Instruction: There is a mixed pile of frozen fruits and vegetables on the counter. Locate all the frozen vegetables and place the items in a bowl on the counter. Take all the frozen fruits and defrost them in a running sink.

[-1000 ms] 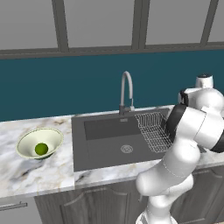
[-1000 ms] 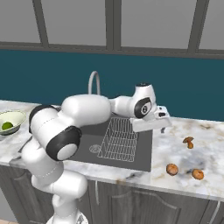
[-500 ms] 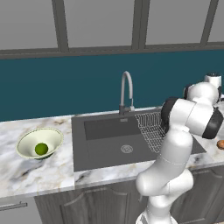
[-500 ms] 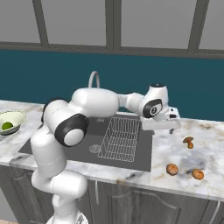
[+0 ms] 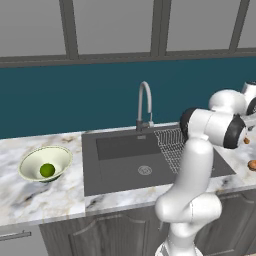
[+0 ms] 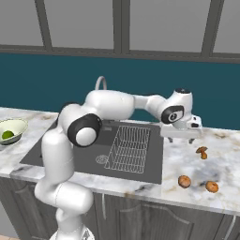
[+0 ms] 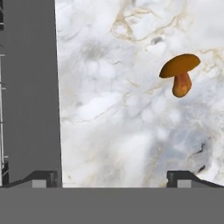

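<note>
We see the brown-orange mushroom (image 7: pixel 180 73) lying on the white marble counter (image 7: pixel 113 109), apart from the gripper (image 7: pixel 113 177) and off to one side of the gap between its fingertips rather than centred in it; in the right base view the mushroom (image 6: pixel 202 152) sits just beyond and below the gripper (image 6: pixel 180 139). The jaws stand spread wide with nothing between them. The arm reaches out across the wire rack (image 6: pixel 127 147) and the right end of the sink (image 6: pixel 89 152), with the hand pointing down over the counter beside the basin's edge. Two round orange fruits (image 6: pixel 184 181) (image 6: pixel 212 186) lie nearer the counter's front edge, well clear of the hand. The green ball (image 5: pixel 47 170) rests inside the bowl (image 5: pixel 35 160) at the far left. Compared with a second ago, we find the hand has swung further right, off the rack and over the marble.
</note>
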